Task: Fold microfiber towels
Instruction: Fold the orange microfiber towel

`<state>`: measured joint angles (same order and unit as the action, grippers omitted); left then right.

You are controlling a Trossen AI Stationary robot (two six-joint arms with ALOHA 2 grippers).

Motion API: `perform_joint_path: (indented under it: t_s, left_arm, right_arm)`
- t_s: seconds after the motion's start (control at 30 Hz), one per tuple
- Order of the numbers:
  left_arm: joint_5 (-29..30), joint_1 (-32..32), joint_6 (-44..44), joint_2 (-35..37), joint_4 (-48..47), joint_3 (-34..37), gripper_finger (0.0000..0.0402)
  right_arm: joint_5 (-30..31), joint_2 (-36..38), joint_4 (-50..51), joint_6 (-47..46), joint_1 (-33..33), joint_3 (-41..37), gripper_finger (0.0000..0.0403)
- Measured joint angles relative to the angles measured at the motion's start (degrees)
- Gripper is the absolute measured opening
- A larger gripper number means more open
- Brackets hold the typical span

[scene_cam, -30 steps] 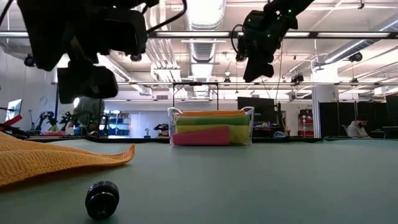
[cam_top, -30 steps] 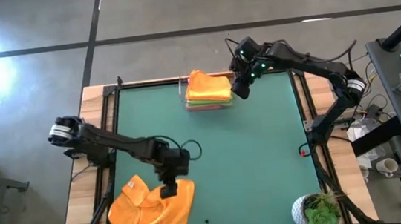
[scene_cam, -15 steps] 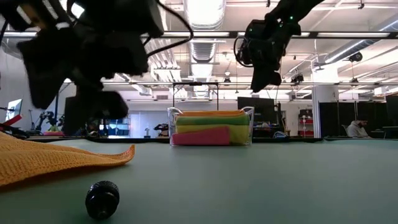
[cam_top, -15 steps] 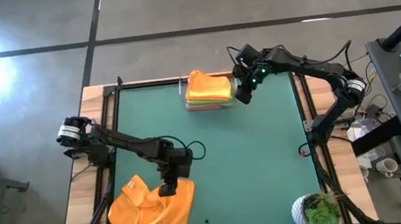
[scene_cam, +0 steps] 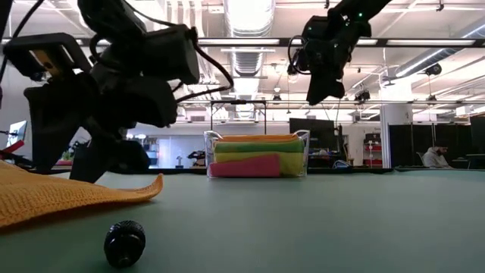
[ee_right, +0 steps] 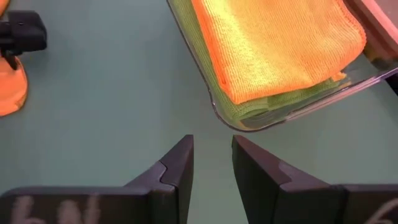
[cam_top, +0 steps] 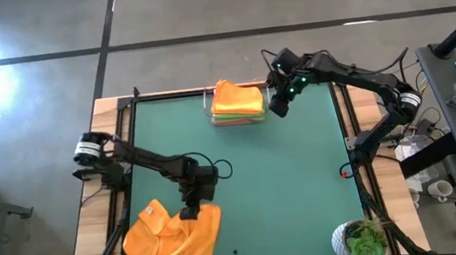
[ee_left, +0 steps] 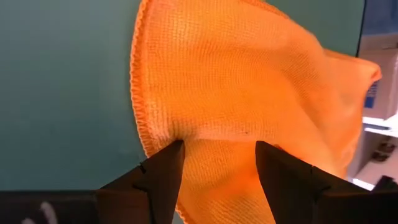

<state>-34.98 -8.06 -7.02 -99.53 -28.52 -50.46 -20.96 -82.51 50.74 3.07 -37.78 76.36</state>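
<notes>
Orange microfiber cloth (cam_top: 175, 242) lies loose and rumpled at the near left corner of the green table (cam_top: 302, 187), one corner turned up toward the near left edge; in the low view its edge runs flat along the mat. A small black knob (scene_cam: 124, 243) sits on the mat just in front of that edge, apart from it. The left gripper (cam_top: 191, 212) is down at the cloth's far right corner, fingers partly open; the left wrist view shows both fingertips (ee_left: 163, 168) resting over the cloth's hemmed border with the fabric between them, not pinched. A potted green plant (cam_top: 360, 241) stands at the near right edge of the table, well away from the work. Farther back, near the far edge and about mid-width, a clear plastic tray (cam_top: 209, 112) holds a stack of folded towels (cam_top: 236, 101): orange on top, then green, with yellow and pink showing lower in the low view. The right gripper (cam_top: 278, 107) hangs in the air just beside the tray's right side, above the mat, touching nothing; its fingers stand a narrow gap apart and hold nothing. Beyond the table, a person (scene_cam: 434, 157) is seated at the far right of the room.
</notes>
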Motion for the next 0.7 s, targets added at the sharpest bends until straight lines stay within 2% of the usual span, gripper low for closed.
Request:
perform_joint_path:
  t_s: [0.27, 0.57, 0.7]
  left_arm:
    - [-2.04, 6.23, 0.90, -2.37, -0.39, 0.09, 0.0184]
    - [3.35, 17.27, 3.49, -0.51, 0.21, -1.57, 0.0125]
    - [8.96, 22.47, 3.38, -0.41, 1.33, -2.96, 0.0106]
  right_arm:
    - [0.01, 0.91, 0.02, 0.13, 0.00, 0.01, 0.0100]
    - [0.01, 1.80, 0.23, -0.04, 0.00, 0.04, 0.0100]
    - [0.02, 1.92, 0.35, -0.04, 0.00, 0.02, 0.0100]
